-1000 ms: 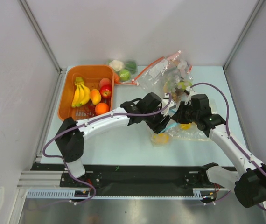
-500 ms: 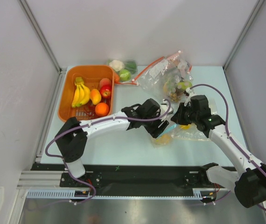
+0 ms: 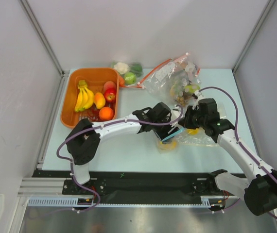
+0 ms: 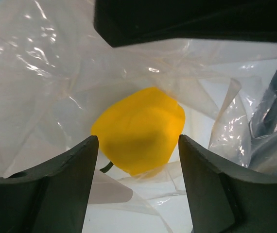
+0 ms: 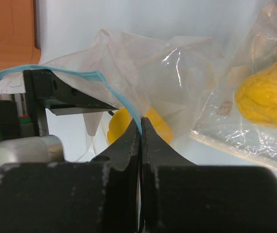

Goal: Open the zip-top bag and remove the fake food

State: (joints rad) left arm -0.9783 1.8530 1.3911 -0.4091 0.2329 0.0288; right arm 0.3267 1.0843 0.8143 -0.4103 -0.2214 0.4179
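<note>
The zip-top bag (image 3: 199, 139) lies crumpled in front of the arms, its teal strip (image 5: 56, 73) lifted. My right gripper (image 5: 141, 122) is shut on that strip; in the top view the right gripper (image 3: 187, 121) stands at the bag's right end. My left gripper (image 4: 138, 145) is open at the bag's mouth, with clear plastic all round its fingers (image 4: 56, 189). A yellow piece of fake food (image 4: 141, 128) lies just beyond the fingertips, centred between them and untouched. From above, the left gripper (image 3: 166, 136) hangs over this yellow piece (image 3: 167, 144).
An orange basket (image 3: 69, 99) at the left holds a banana bunch (image 3: 83, 97), a mango-like piece (image 3: 99, 100), an orange (image 3: 106, 113) and a red apple (image 3: 110, 95). A red-zipped clear bag (image 3: 172, 77) lies behind. A lumpy yellow piece (image 5: 267, 94) sits under plastic at the right.
My left gripper has come nearer and lower toward the bag's mouth, and its jaws have spread wider. The right gripper has kept its hold on the teal strip.
</note>
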